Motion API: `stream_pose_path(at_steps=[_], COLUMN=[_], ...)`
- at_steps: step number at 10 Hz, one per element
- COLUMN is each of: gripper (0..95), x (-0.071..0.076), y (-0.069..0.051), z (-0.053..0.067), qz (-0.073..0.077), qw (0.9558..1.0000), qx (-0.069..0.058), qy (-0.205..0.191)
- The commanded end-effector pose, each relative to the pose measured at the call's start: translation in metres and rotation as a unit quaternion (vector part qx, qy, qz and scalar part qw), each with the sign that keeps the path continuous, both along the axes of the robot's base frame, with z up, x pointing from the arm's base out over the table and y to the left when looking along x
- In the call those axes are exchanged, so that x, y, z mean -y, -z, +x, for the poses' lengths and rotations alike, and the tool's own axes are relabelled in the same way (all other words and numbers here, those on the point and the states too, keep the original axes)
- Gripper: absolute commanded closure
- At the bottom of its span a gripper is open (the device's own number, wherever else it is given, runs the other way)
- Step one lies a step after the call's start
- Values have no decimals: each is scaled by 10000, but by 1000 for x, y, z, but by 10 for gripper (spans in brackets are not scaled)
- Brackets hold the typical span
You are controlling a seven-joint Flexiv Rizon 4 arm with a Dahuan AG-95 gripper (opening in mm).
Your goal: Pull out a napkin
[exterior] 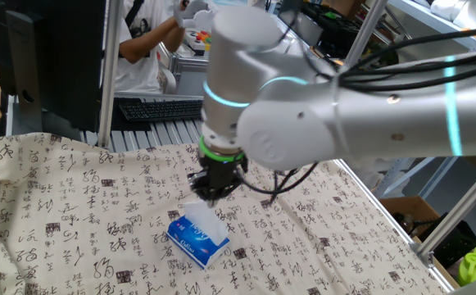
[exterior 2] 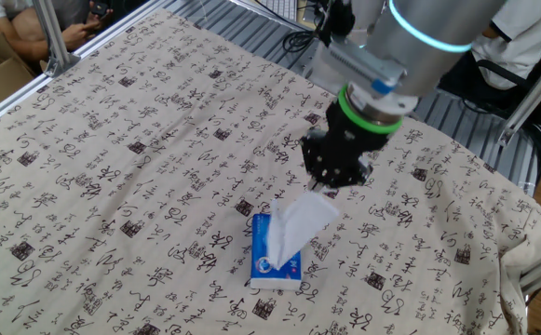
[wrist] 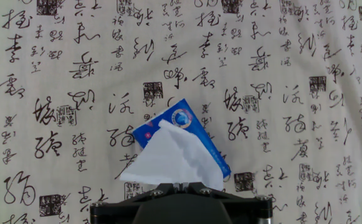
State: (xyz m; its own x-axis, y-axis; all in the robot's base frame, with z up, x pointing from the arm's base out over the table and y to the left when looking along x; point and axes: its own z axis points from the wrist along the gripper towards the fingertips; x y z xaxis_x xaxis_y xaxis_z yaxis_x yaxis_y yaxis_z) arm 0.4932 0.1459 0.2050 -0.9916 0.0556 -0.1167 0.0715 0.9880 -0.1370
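A blue-and-white tissue pack lies on the patterned cloth; it also shows in the other fixed view and in the hand view. A white napkin rises out of the pack's top, stretched into a fan between pack and fingers. It shows in the first fixed view and in the hand view. My gripper hangs just above the pack, its jaws closed on the napkin's upper edge; it also shows in the first fixed view and at the hand view's bottom edge.
The table is covered by a beige cloth printed with black calligraphy. A keyboard and a person are behind the table's far edge. Aluminium frame posts stand at the corners. Cables trail beside the arm.
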Motion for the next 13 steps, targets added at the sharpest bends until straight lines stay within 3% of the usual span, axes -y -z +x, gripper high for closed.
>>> stream_pose_path(at_steps=[1,5,8,10,13], gripper=[950,950,950,950,950], x=[3,16,24,27,23], y=[-5,-19,-26,-29,-27], z=[-3,-16,-24,-29,-41], qz=[12,103,117,86,85], qw=[10000,9998,9997,9994,9991], qx=[-4,-1,-118,-276,-280], qy=[41,152,197,212,311])
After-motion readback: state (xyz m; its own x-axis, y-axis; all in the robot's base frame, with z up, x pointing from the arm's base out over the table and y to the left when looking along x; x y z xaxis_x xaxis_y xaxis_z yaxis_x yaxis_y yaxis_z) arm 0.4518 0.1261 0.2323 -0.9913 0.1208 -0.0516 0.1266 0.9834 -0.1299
